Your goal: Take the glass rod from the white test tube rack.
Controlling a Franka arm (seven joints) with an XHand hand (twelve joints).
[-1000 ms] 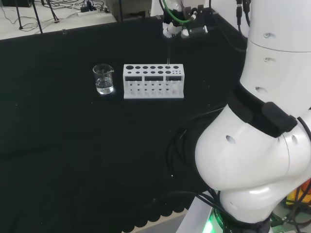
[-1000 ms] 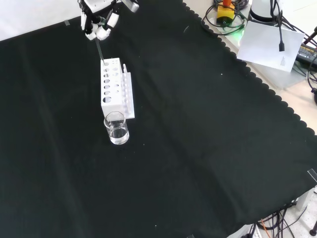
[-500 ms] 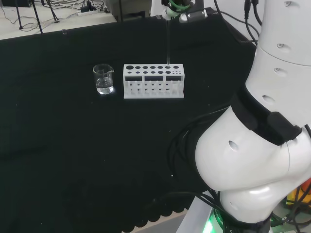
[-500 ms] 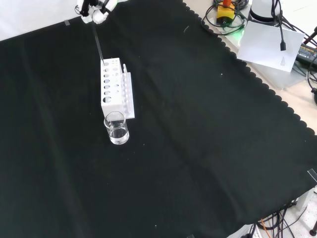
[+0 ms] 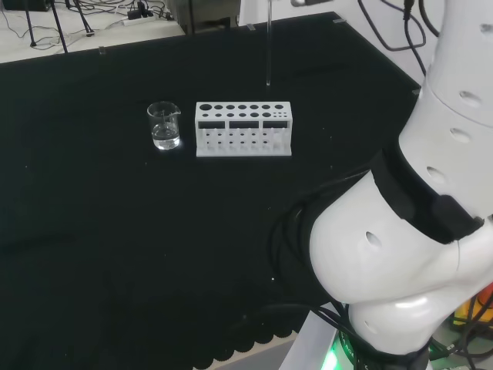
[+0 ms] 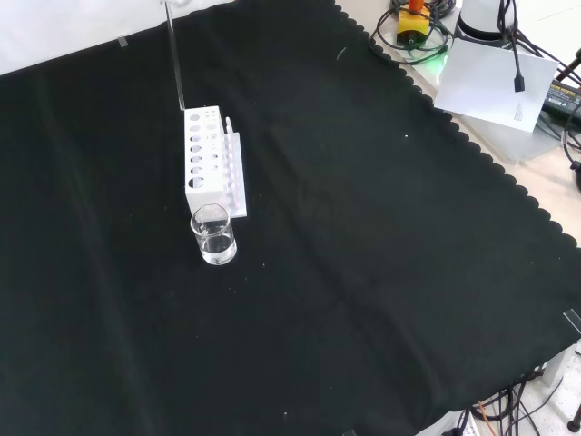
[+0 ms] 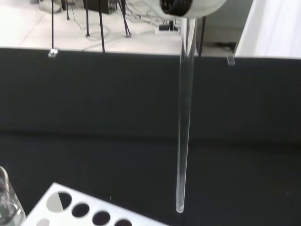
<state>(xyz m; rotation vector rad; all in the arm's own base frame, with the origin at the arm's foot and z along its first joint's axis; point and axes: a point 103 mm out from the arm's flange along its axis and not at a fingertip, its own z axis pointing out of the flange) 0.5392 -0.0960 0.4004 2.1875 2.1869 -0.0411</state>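
Note:
The glass rod [image 5: 268,46] hangs upright in the air, its lower tip a little above the right end of the white test tube rack [image 5: 243,128] in the head view. In the front view the rod [image 6: 174,59] runs from the picture's top edge down to just above the rack's far end [image 6: 211,154]. In the wrist view the rod [image 7: 183,122] drops straight from the white hand [image 7: 190,7], which is shut on its top end. Its tip is free of the rack's holes [image 7: 89,212].
A small glass beaker [image 5: 165,126] with some clear liquid stands just left of the rack in the head view, and nearer than the rack [image 6: 214,234] in the front view. The arm's big white links [image 5: 408,231] stand at the head view's right.
The hand has risen with the rod. The rod's tip has come up out of the rack's hole and now hangs above it. Rack and beaker have stayed put.

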